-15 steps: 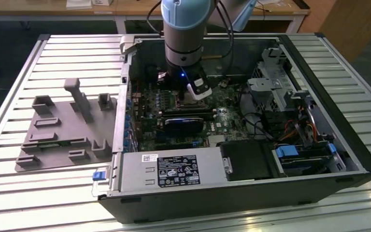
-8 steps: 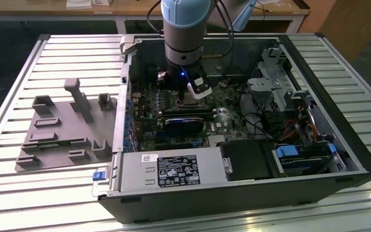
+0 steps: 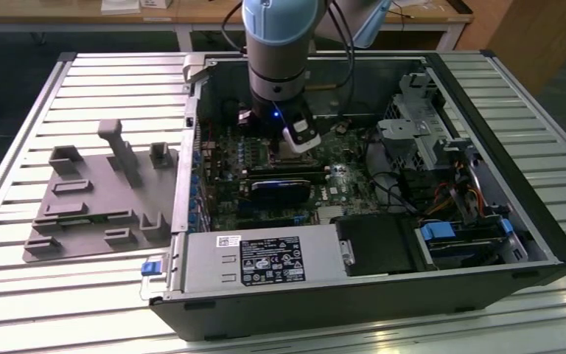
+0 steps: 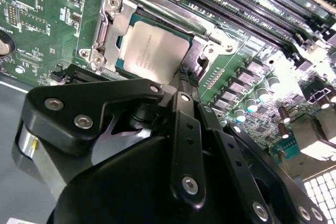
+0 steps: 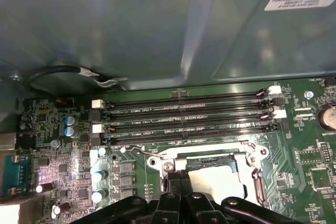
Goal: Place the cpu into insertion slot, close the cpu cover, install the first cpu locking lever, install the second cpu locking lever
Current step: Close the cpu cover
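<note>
Jaws pressed together hover at the cpu (image 4: 152,51), with memory slots (image 5: 184,119) just beside.

slatted metal table (image 3: 67,313), wooden desks (image 3: 57,12)

In both wrist views the gripper (image 4: 185,90) covers one side of the cpu (image 4: 152,51) and of the cpu cover (image 4: 116,22), and we cannot see what its tips touch. In the exterior view the arm (image 3: 278,59) hides part of the motherboard (image 3: 347,181), whose small parts we cannot tell apart.
</note>
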Controlling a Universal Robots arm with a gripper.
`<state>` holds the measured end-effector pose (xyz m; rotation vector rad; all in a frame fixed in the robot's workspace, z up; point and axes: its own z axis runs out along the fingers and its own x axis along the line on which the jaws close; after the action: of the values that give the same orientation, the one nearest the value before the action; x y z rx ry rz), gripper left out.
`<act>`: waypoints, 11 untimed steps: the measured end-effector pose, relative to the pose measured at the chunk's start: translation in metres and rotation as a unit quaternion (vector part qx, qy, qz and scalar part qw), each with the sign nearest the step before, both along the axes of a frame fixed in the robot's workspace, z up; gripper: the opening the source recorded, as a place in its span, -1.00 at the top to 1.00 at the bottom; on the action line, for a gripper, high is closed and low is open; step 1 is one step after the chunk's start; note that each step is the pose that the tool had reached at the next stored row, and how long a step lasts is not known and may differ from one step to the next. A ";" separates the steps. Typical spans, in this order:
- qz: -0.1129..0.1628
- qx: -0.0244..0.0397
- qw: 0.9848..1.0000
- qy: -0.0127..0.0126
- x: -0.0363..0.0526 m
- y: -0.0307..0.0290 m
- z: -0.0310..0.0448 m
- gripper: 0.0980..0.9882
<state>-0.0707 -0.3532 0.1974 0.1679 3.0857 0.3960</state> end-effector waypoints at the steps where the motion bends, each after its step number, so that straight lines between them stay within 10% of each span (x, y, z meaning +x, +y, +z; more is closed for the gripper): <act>1: 0.000 0.000 1.000 0.000 -0.0002 -0.0003 -0.0007 0.99; 11: 0.000 0.000 1.000 0.000 0.0039 -0.0003 -0.0013 0.99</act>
<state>-0.0668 -0.3535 0.1961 0.1680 3.0852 0.3972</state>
